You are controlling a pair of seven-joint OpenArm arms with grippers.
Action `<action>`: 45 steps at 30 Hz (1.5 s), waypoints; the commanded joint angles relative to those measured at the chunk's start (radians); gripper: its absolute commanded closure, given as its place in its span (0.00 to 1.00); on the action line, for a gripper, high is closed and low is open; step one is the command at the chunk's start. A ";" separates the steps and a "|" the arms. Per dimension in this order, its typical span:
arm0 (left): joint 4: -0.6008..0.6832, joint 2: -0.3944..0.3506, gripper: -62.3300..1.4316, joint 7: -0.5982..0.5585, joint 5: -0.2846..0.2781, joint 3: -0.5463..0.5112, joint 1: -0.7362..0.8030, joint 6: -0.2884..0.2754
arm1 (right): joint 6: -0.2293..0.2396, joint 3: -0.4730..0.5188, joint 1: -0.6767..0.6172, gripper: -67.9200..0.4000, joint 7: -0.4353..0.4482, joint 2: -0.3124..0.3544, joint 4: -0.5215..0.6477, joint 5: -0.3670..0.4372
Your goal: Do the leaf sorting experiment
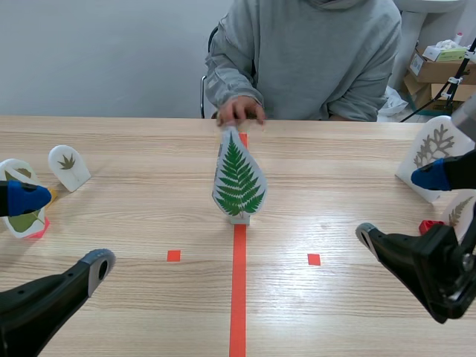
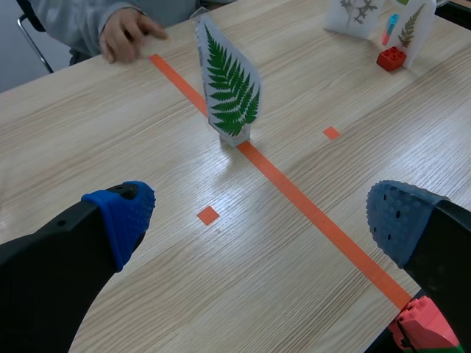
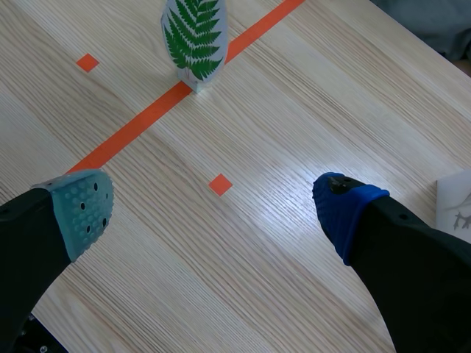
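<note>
On the orange tape line [image 1: 238, 297], at the middle of the surface [image 1: 149, 149] in the scene view, the fern card [image 1: 238, 178] stands upright on a small base. A person's hand [image 1: 239, 110] is at the card's twelve o'clock, right by its tip; I cannot tell whether it touches. Well apart at nine to ten o'clock stand a small brown-leaf card [image 1: 68, 165] and a green-leaf card [image 1: 26, 223]. At about two o'clock stands a branching-leaf card [image 1: 439, 145]. The left gripper [image 1: 63, 232] hangs at about eight o'clock and the right gripper [image 1: 399, 207] at about four. Both have their fingers apart and hold nothing.

From the left wrist view, the left gripper [image 2: 261, 220] has its fingers spread wide over bare surface. The fern card [image 2: 229, 92] is ahead at about twelve o'clock, well apart. The hand [image 2: 125, 33] lies beyond it, toward eleven.

From the right wrist view, the right gripper [image 3: 212, 212] is likewise spread and empty. The fern card [image 3: 194, 37] is ahead at twelve o'clock, on the tape line.

The sample seems to be on offer at the centre, with neither arm committed yet, so the step in hand looks like picking it up for sorting. The next move probably calls for one arm to reach in once the hand clears and close on the card without tipping it. That arm would then carry the card to whichever side group matches its leaf.
</note>
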 commanded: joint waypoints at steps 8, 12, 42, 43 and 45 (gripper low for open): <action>0.002 0.002 0.01 -0.012 -0.010 -0.005 0.002 0.002 | -0.004 0.008 0.011 0.18 0.011 0.003 -0.002 0.006; 0.002 0.002 0.01 -0.012 -0.010 -0.005 0.002 0.002 | -0.004 0.008 0.011 0.18 0.011 0.003 -0.002 -0.013; 0.002 0.002 0.01 -0.009 -0.010 -0.005 0.002 0.002 | -0.004 0.008 0.011 0.18 0.012 0.003 -0.002 -0.057; 0.002 0.002 0.01 -0.009 -0.010 -0.005 0.002 0.002 | -0.004 0.008 0.011 0.18 0.011 0.003 -0.002 -0.057; 0.002 0.002 0.01 -0.008 -0.010 -0.005 0.002 0.002 | -0.004 0.008 0.011 0.18 0.011 0.003 -0.002 -0.057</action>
